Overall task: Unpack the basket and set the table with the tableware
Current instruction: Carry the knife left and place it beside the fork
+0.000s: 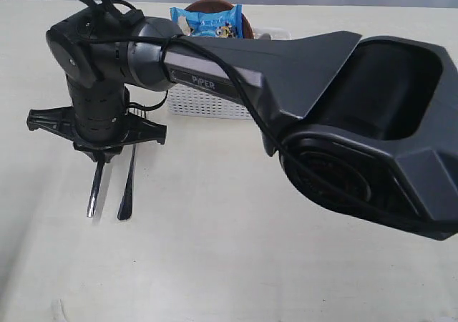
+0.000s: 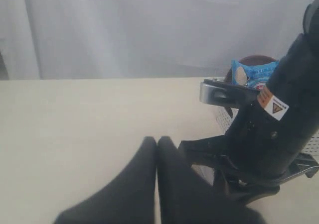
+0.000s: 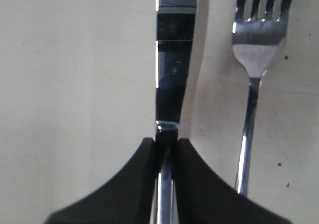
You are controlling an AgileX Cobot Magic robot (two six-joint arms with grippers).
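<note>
- The surface (image 1: 236,265) is spreading broad and pale cream with a faint wood grain, and it is catching soft, even light. The right wrist view is showing a few small dark specks on it beside the cutlery.
- A pale, whitish curtain (image 2: 124,30) is hanging in loose folds behind the far edge of the surface, closing off the room.
- The right arm (image 1: 215,71) is reaching across the surface to its left part and pointing down at it.
- The right arm's jaws are closing on the handle of the steel knife (image 3: 169,74), gripping it. I cannot tell whether the blade is resting on the surface or hanging just clear of it.
- The steel fork (image 3: 254,59) is lying on the surface just beside the knife, parallel to it and not touching it.
- The white lattice basket (image 1: 204,106) is standing near the far edge, partly hidden behind the arm.
- A blue snack bag (image 1: 211,21) is sticking up out of the basket, with the brown plate (image 1: 212,4) showing behind it.
- The left arm's jaws are pressing together with nothing between them, hovering above bare surface well apart from the basket.
</note>
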